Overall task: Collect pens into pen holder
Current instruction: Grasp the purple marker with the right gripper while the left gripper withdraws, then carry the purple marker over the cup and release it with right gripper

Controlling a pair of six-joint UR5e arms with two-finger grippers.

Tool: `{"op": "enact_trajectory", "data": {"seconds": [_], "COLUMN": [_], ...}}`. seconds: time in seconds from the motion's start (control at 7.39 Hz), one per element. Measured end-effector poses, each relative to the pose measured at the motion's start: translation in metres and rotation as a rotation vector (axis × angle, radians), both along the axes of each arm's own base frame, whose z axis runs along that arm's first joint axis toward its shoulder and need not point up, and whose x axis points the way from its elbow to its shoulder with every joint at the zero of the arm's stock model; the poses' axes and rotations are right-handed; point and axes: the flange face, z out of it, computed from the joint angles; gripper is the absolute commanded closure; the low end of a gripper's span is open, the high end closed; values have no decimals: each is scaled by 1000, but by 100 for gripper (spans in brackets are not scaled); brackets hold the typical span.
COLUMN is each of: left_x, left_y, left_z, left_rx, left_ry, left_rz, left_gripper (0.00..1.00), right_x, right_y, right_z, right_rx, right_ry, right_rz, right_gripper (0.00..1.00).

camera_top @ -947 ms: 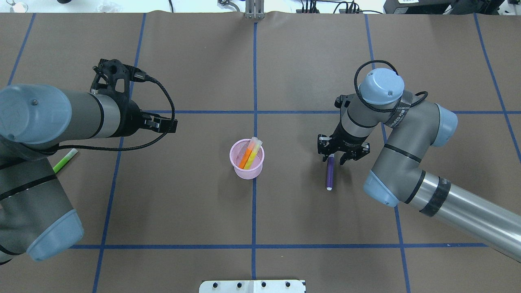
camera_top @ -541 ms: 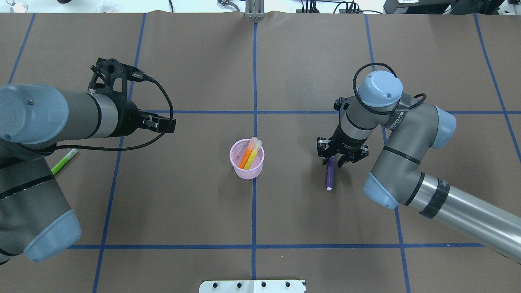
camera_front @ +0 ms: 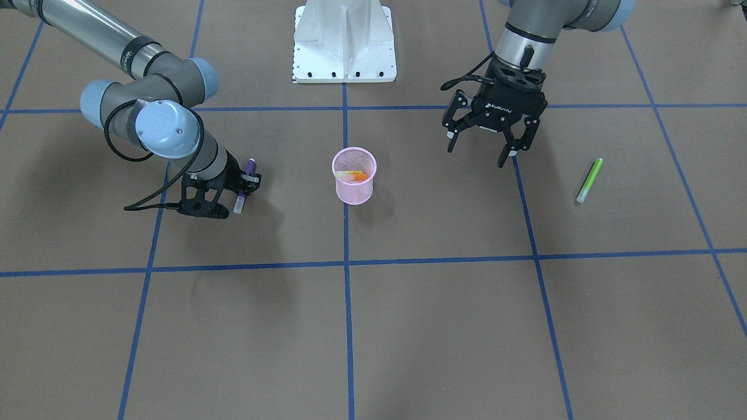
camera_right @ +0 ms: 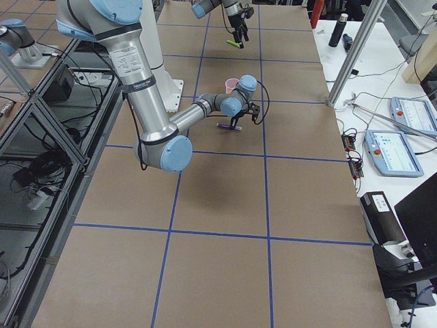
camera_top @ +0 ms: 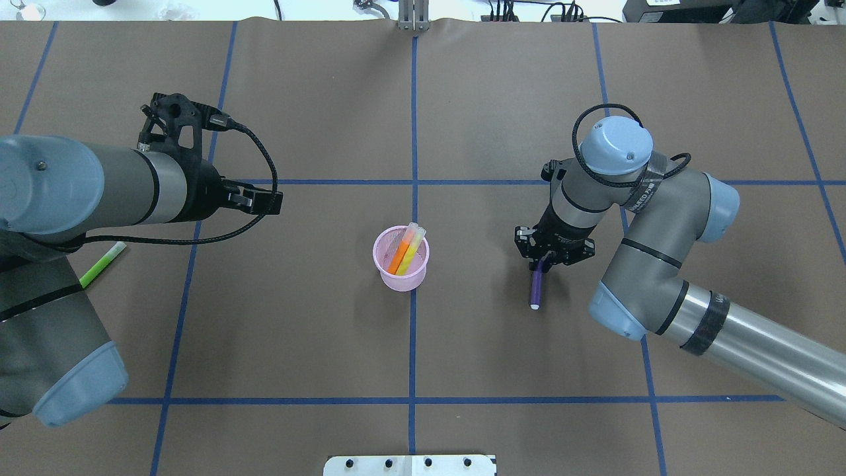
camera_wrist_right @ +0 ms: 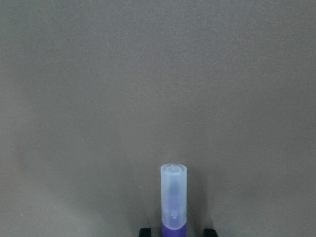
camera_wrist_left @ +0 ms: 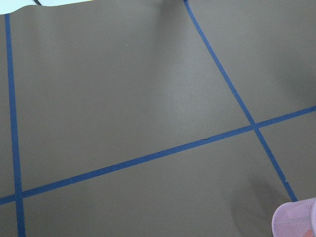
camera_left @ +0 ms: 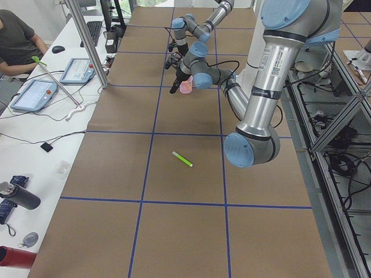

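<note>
While the orange pen (camera_top: 398,258) and yellow pen (camera_top: 412,250) lean side by side in the pink mesh cup (camera_top: 403,281), caps up and poking over the rim, the other two pens are out on the table (camera_top: 297,330). The cup sits upright mid-table on the centre blue tape line. The purple pen (camera_top: 536,288) lies on the table to the robot's right of the cup, well apart from it, pale cap end away from the robot. The right gripper (camera_top: 543,262) is down over that pen's middle, jaws drawn in close on both sides, pinching it. The wrist view shows the capped end (camera_wrist_right: 174,197) sticking out between two black fingertips over bare table. The green pen (camera_front: 589,179) lies flat far out on the robot's left, well apart from the cup, partly hidden by the left arm in the overhead view. The left gripper (camera_front: 480,149) hangs above the table between cup and green pen, jaws spread wide, holding nothing. The table is brown with a blue tape grid.
</note>
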Motion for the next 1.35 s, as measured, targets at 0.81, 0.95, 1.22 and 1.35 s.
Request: {"op": "enact_trajectory", "data": {"seconds": [0.81,0.95,1.22,1.35], "left_x": [-97,-103,-103,-103], "left_y": [-8,-7,-7,-8], "left_z": [140,160,182,186], "left_rx": [99,87,54,47], "left_ry": [-326,-351,-361,-362], "left_rz": [307,340,378,382], "left_gripper": [1,1,1,1], "right_x": [32,27,16,6], "right_y": [-1,6,32,46], "right_z": [-99,-121,-163,-180], "right_rx": [161,201,276,310], "right_ry": [-61,-68,-100,-113], "right_rz": [256,335,485,548], "right_gripper": [100,100,100,100]}}
